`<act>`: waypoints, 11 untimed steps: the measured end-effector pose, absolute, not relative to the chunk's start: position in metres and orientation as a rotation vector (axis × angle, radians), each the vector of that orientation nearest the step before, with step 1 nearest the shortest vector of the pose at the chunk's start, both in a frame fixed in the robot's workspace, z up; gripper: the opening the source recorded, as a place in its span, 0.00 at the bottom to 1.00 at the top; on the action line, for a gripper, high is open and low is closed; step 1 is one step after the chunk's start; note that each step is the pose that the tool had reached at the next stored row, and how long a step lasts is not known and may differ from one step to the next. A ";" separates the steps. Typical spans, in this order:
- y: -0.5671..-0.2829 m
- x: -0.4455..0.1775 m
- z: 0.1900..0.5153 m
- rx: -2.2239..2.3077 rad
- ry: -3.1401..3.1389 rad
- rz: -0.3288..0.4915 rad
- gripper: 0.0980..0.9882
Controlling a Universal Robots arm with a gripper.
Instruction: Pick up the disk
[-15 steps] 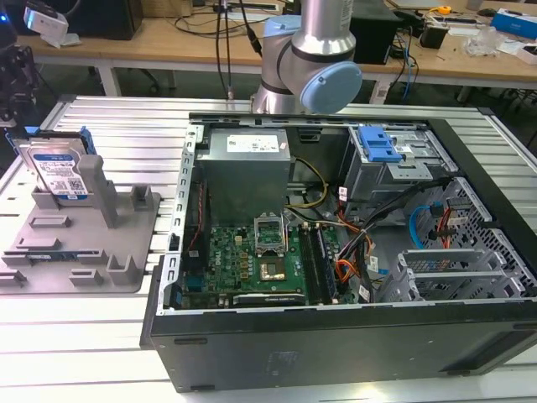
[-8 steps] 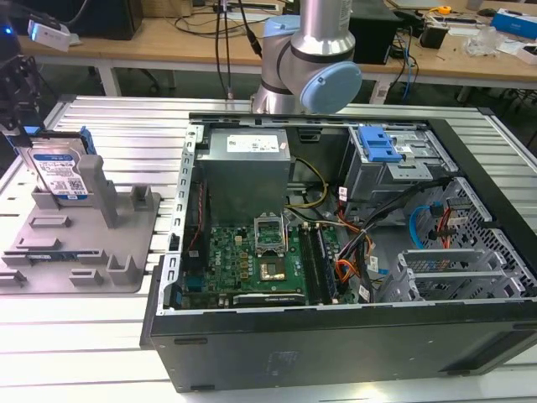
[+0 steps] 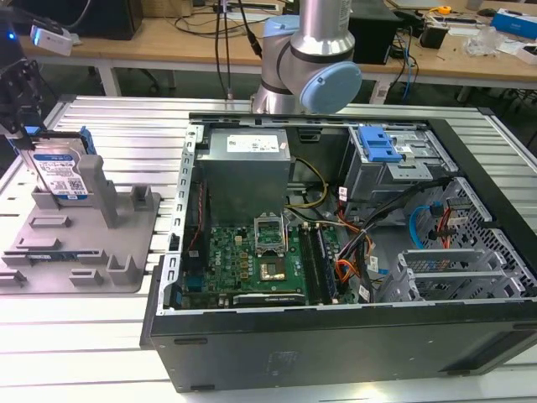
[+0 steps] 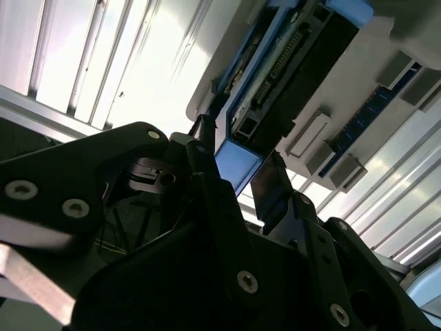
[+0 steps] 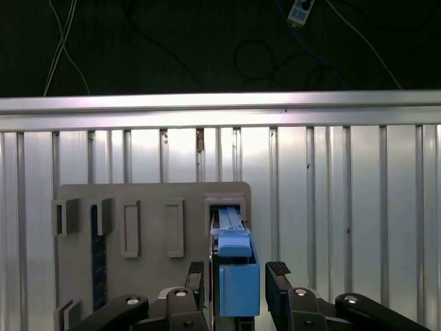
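Nearest in the exterior view, an open computer case [image 3: 336, 353] is seen across the lower centre and right of the frame, laid on the slatted metal bench [image 3: 84, 336]. Further back, at the left, a grey fixture [image 3: 126, 252] is set on the bench. The disk [image 3: 63, 172] is held upright in its slot at the upper left. The hand [image 5: 238, 270] is placed over the disk's end. In the first wrist view its fingers [image 5: 279, 279] are seen narrowly parted astride the blue rail, with a thin gap showing at one side. The arm's column [image 3: 323, 34] is seen at the top centre.
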State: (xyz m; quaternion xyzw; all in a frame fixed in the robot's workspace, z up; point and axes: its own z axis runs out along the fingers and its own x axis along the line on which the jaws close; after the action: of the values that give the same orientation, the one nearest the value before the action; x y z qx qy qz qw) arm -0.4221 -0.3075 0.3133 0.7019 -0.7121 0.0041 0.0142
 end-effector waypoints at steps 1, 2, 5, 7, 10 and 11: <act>-0.307 -0.422 0.313 2.186 -2.217 0.013 0.43; -0.307 -0.422 0.312 2.186 -2.217 0.013 0.43; -0.308 -0.423 0.311 2.185 -2.217 0.013 0.43; -0.308 -0.423 0.309 2.185 -2.217 0.013 0.43; -0.308 -0.423 0.308 2.185 -2.217 0.013 0.43; -0.308 -0.423 0.308 2.185 -2.217 0.013 0.43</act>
State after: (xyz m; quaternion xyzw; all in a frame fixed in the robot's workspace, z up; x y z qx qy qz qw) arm -0.4232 -0.3077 0.3078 0.7019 -0.7121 0.0042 0.0142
